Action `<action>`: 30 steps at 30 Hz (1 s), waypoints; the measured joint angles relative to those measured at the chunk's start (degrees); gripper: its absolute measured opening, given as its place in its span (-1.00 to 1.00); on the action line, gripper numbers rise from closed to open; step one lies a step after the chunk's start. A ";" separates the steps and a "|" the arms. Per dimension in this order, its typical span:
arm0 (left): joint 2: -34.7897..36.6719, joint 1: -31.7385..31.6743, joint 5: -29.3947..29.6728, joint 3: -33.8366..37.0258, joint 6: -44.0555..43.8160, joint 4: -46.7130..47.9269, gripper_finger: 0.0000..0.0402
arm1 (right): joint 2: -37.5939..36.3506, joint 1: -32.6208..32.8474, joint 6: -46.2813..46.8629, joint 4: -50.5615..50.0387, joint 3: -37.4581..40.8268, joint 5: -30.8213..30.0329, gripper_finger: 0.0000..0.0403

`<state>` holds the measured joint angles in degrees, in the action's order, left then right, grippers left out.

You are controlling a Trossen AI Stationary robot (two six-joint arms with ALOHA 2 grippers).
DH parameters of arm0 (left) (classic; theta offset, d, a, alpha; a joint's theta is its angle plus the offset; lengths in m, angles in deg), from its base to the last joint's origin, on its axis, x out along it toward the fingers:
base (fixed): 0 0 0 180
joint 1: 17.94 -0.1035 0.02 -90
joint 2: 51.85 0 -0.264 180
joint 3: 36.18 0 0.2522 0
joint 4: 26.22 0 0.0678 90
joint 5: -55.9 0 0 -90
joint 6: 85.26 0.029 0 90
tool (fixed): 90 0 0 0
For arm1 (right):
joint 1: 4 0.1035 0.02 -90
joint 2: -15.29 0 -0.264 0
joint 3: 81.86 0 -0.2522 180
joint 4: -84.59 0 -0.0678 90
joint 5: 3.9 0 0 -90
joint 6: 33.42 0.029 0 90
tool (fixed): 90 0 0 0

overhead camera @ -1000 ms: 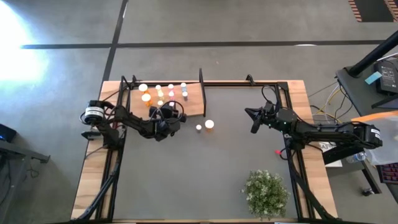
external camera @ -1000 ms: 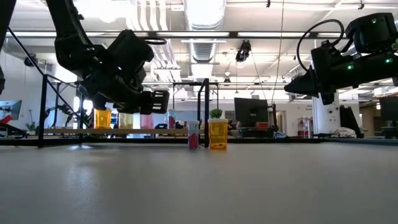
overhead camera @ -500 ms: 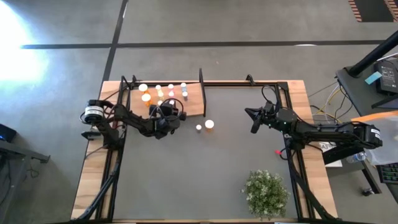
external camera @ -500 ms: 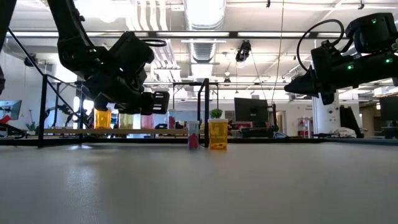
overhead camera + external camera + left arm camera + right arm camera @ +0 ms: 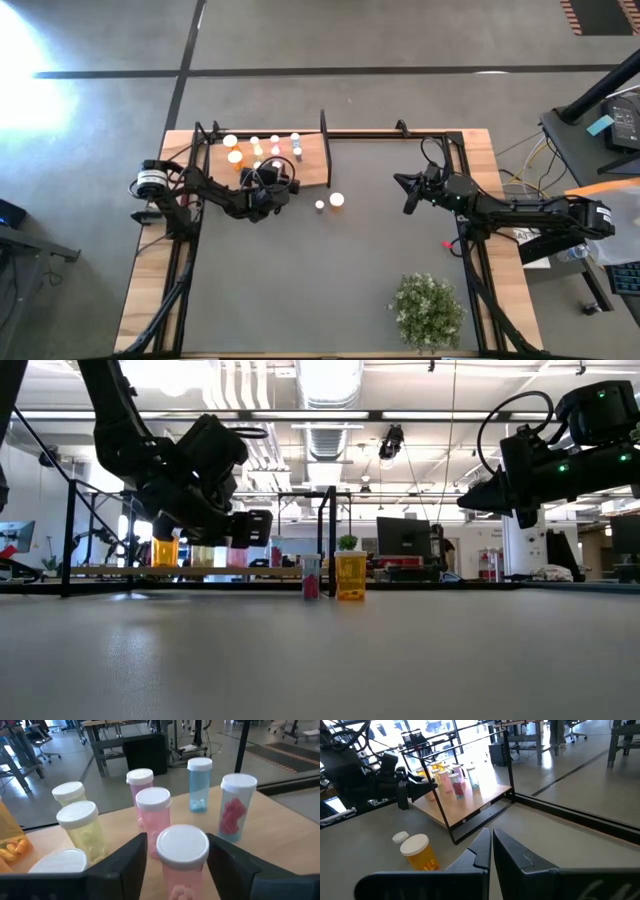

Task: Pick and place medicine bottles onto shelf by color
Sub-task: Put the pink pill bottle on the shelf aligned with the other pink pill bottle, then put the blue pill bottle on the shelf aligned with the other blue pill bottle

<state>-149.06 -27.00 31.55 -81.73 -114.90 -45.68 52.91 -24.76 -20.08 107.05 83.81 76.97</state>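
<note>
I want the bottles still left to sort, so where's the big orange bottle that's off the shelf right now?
In the high view the big orange bottle stands on the grey mat just right of the shelf, left of table centre, with a small clear bottle of red pills beside it on its left.

Left tool [image 5: 176, 857] low, fingers [image 5: 127, 857] parted; right tool [image 5: 490, 851] raised, fingers together.

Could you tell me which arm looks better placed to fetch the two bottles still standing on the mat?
Probably the left. Its gripper is at the shelf, close to the small bottle and orange bottle; the right gripper hangs farther off, fingers shut.
</note>
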 joint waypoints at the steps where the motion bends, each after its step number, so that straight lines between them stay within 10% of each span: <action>1: 0.24 0.02 0.05 -0.01 0.00 -0.05 -0.09 | 0.00 0.01 0.00 -0.01 -0.01 0.00 -0.95; 20: 11.39 0.85 -0.18 -0.20 11.96 -2.53 0.02 | 0.00 -0.01 0.00 -0.01 0.00 0.02 -0.95; 30: 13.10 5.04 -28.46 -0.21 8.97 -3.12 0.01 | 0.02 -0.01 0.00 0.00 0.00 0.00 -0.95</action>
<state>-135.96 -21.96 3.09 -81.94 -105.93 -48.80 52.94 -24.77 -20.08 107.04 83.81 76.97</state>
